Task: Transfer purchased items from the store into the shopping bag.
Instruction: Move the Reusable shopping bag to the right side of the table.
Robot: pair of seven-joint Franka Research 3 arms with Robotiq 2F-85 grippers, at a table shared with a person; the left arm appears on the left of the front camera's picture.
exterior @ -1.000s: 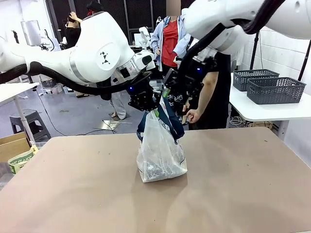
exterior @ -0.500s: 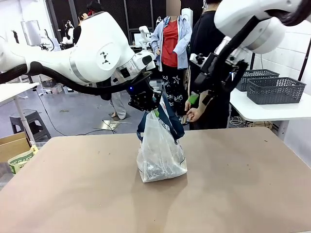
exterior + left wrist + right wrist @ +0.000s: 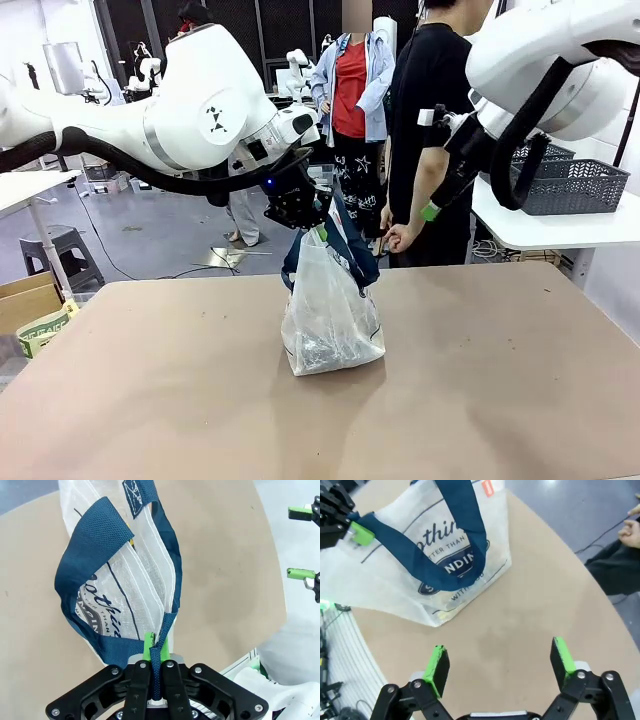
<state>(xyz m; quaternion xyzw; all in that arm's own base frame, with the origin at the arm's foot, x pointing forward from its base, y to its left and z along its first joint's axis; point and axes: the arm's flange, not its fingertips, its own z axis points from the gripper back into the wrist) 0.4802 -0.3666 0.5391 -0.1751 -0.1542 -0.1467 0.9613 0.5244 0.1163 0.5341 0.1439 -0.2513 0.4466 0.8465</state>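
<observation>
We find the shopping bag (image 3: 331, 320) standing upright near the middle of the brown table (image 3: 500, 380), its translucent white body sagging a little and its navy handles (image 3: 350, 245) drawn upward. The left gripper (image 3: 312, 222) hangs just above the bag's mouth. From the left wrist view we see its jaws pressed together on one navy strap (image 3: 157, 672), the strap running up between the green pads (image 3: 148, 642); the pads themselves are plainly visible on both sides of it. The other handle loop (image 3: 95, 545) flops free over the bag's front, covering part of the navy oval logo (image 3: 95, 612), so we read only fragments of the white lettering.

Contents of the bag are hard to make out: through the plastic in the front view we see only a greyish mass low down (image 3: 325, 350), nothing we can name.

The right gripper (image 3: 501, 664) is raised well off to the right of the bag, in front of a person in black (image 3: 430, 120) at the far edge. Its jaws stand wide apart with nothing between them; bare tabletop shows in the gap. In the front view only one green pad (image 3: 431, 211) is plain, the rest hidden behind the gripper's black body.

Dark mesh baskets (image 3: 570, 185) sit on a white side table (image 3: 560, 228) at right, partly cut off by the right arm; we cannot tell what they hold.
</observation>
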